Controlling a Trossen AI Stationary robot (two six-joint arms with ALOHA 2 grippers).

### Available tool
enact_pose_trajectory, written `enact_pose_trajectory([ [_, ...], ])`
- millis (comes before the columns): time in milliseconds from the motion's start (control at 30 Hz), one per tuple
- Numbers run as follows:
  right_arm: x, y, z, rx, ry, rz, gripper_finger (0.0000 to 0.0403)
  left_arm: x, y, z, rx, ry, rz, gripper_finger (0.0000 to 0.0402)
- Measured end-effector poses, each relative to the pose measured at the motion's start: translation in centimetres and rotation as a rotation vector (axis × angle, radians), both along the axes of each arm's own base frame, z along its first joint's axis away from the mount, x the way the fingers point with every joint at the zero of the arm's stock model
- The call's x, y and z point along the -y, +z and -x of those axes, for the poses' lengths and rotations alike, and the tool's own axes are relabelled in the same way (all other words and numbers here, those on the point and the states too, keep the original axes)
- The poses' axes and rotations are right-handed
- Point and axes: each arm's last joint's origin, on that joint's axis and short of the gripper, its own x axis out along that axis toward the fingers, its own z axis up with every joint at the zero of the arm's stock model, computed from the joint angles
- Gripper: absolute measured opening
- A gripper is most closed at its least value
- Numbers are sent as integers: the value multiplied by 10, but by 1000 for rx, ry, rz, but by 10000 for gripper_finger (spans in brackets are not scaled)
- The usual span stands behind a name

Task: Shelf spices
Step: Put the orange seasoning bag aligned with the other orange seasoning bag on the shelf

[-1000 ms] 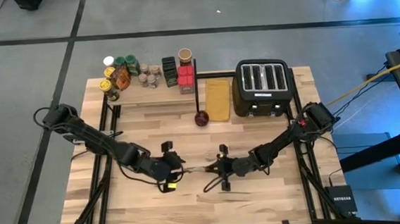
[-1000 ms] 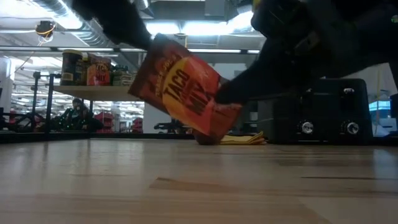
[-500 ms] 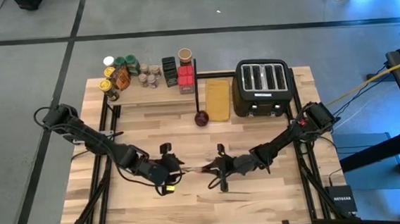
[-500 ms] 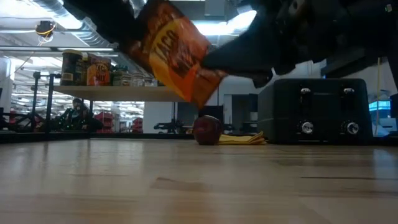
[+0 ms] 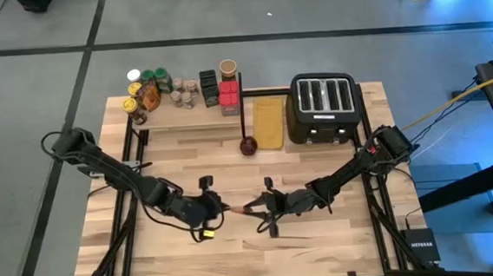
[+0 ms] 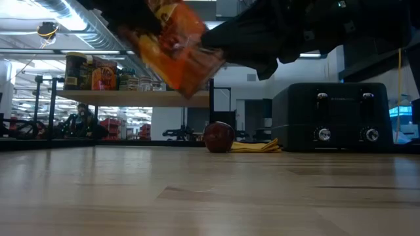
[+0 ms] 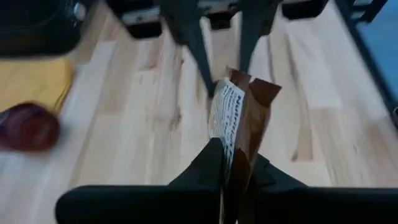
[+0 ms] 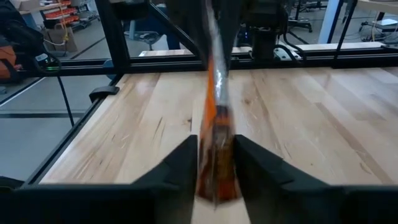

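While both grippers meet at the lower middle of the high view, a taco-mix packet (image 6: 176,44) hangs between them.
The left gripper (image 7: 231,163) is clamped on one edge; the right gripper (image 8: 214,163) has its fingers astride the other, slightly parted. Light and floppy, I'd guess, so best pinched at an edge. The shelf (image 5: 194,112) lies at upper left.

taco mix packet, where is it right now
The taco mix packet is lifted off the table near its front middle, pinched by the left gripper with the right gripper at its other end.
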Motion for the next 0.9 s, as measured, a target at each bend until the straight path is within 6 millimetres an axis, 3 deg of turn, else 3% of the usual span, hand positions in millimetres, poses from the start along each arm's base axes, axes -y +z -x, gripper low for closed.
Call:
enact_pose_trajectory([
  [67, 0, 0, 0, 0, 0, 1, 124, -4, 12, 4, -47, 17, -11, 13],
  [267, 0, -1, 0, -10, 2, 10, 159, -31, 80, 26, -231, 132, -50, 6],
  [467, 0, -4, 1, -40, 2, 40, 160, -89, 134, 58, -393, 391, -57, 4],
  [667, 4, -5, 1, -37, -126, 77, 160, -161, 158, 85, -457, 691, 1, 9],
  [900, 5, -7, 2, -55, -131, 90, 160, -237, 153, 100, -520, 937, 121, 5],
])
